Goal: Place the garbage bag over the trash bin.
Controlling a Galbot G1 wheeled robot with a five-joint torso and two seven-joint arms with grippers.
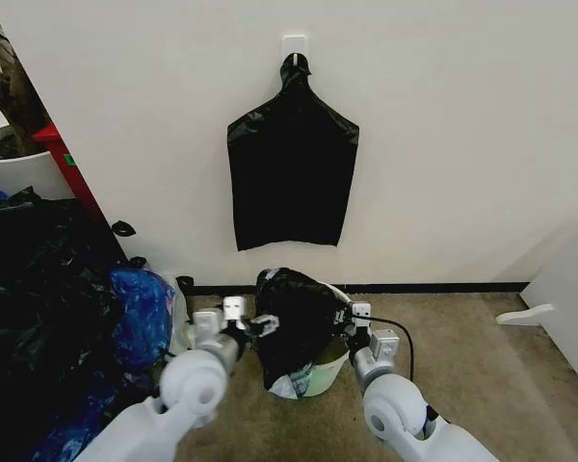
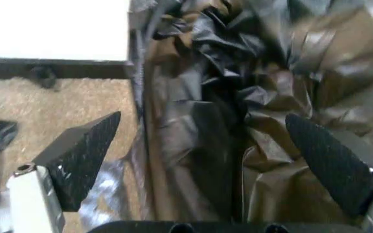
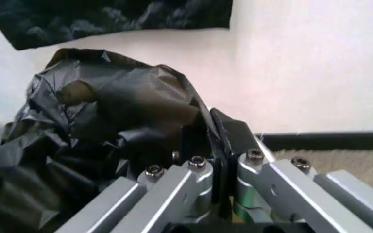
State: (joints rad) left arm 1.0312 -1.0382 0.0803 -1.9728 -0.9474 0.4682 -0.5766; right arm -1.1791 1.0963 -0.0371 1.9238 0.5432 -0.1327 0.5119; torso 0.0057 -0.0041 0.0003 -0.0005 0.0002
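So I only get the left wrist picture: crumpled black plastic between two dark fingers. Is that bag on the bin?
Observer: In the head view, the garbage bag drapes over the trash bin; the bin's white lower side shows beneath it.
Visitor: And the other arm?
Observer: The right gripper looks shut on the bag's edge, on the side opposite the open left gripper.
Visitor: Any other bags around?
Observer: A flat black bag hangs on the wall above the bin.
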